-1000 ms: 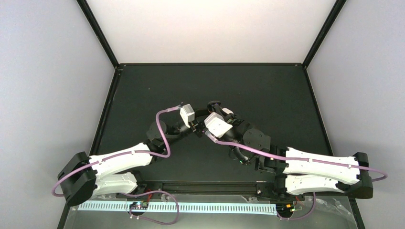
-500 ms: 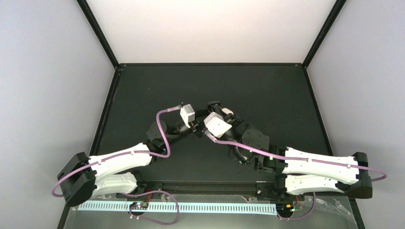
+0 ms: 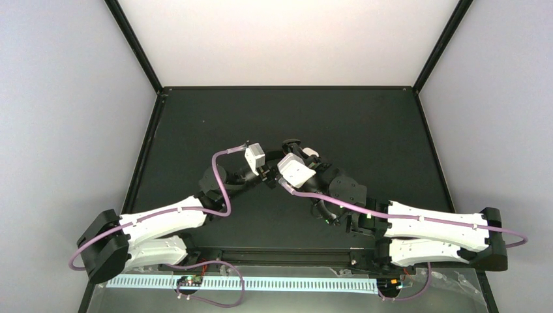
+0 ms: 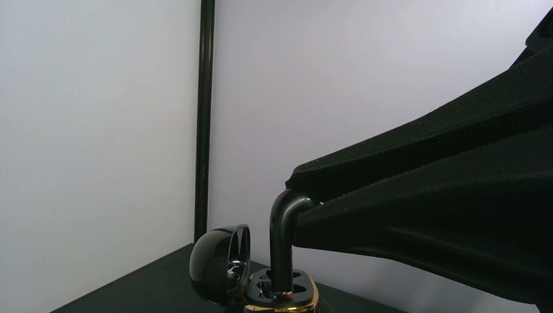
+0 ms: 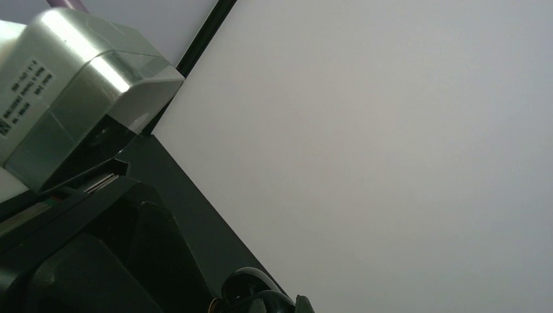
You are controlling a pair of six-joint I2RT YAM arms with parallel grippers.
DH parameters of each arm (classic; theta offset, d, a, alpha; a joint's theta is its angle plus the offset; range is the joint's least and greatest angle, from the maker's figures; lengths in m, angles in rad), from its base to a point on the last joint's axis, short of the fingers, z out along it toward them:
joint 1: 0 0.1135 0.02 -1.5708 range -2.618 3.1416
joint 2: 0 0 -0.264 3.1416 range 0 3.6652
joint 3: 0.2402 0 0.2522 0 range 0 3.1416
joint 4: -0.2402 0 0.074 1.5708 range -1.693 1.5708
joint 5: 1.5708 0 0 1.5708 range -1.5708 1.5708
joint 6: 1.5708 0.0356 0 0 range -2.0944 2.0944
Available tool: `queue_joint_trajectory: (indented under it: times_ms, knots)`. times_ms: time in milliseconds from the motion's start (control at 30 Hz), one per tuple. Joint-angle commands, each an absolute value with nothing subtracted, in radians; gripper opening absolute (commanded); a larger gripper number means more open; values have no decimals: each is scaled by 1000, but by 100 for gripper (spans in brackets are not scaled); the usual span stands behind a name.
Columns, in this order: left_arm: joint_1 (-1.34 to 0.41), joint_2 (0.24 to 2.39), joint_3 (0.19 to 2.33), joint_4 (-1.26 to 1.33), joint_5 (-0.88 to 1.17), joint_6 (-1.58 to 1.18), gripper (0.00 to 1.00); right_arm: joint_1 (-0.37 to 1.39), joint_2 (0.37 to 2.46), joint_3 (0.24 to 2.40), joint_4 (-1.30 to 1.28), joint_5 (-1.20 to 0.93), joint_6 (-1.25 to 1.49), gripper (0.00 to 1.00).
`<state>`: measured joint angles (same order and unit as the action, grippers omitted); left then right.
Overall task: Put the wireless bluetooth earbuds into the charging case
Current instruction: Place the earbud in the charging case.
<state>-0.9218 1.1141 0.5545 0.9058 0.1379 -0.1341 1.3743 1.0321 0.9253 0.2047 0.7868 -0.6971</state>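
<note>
Left fingers (image 4: 312, 199): we see them closed on an earbud (image 4: 283, 241), pinching its bent upper end.
Earbud: upright, with its stem reaching down into the case (image 4: 280, 298).
Case: open, with its lid (image 4: 218, 261) raised on the left. It is held by the right fingers above the middle of the tabletop (image 3: 365, 124), just below the left fingers.
Right fingers (image 3: 293, 147): below the left ones, around the case.

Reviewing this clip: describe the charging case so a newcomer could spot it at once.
Start at the black table and look above its middle. In the left wrist view, the charging case sits just below the left gripper, its glossy dark lid swung open. Its gold-coloured rim marks it out from the all-black earbud that the gripper holds.
</note>
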Motion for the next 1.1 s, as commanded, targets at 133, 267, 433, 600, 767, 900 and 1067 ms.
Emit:
queue_joint_trajectory:
  times_ms: [133,267,433,600,767,900,1067]
  knots:
    - [-916,1068,562,970,137,-123,2,1381,1044,934,186,804,-675,1]
    - [-916,1070,560,975,141,-125,2,1381,1046,942,176,796,-668,1]
    - [-916,1072,562,976,144,-124,2,1382,1046,949,160,780,-651,1]
    - [-916,1076,566,989,142,-123,2,1382,1040,962,131,751,-611,1]
    - [-916,1082,570,991,138,-119,1,1382,1030,970,126,742,-580,1]
    - [-916,1082,572,999,138,-118,2,1382,1035,972,101,731,-567,1]
    - [-916,1081,571,998,136,-116,2,1382,1028,988,59,714,-547,11]
